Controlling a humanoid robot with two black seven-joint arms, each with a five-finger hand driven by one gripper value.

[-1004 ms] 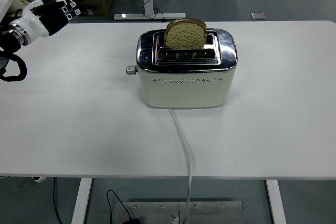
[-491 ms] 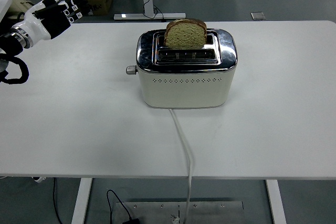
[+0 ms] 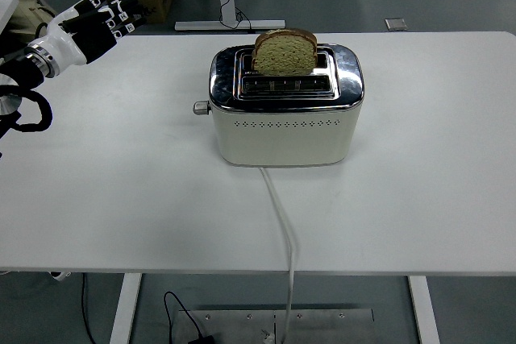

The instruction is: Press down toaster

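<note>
A cream and chrome toaster (image 3: 284, 114) stands in the middle of the white table (image 3: 121, 175). A slice of brown bread (image 3: 285, 51) sticks up out of its far slot. The small grey lever knob (image 3: 200, 107) juts from the toaster's left end, in its raised position. My left hand (image 3: 95, 18) hovers at the table's far left corner, fingers spread and holding nothing, well left of the lever. My right arm is out of view.
The toaster's white cord (image 3: 280, 215) runs from its front side over the table's near edge. A cardboard box (image 3: 155, 2) and desk legs stand on the floor beyond the table.
My left hand has barely moved. The toaster and bread have not moved.
</note>
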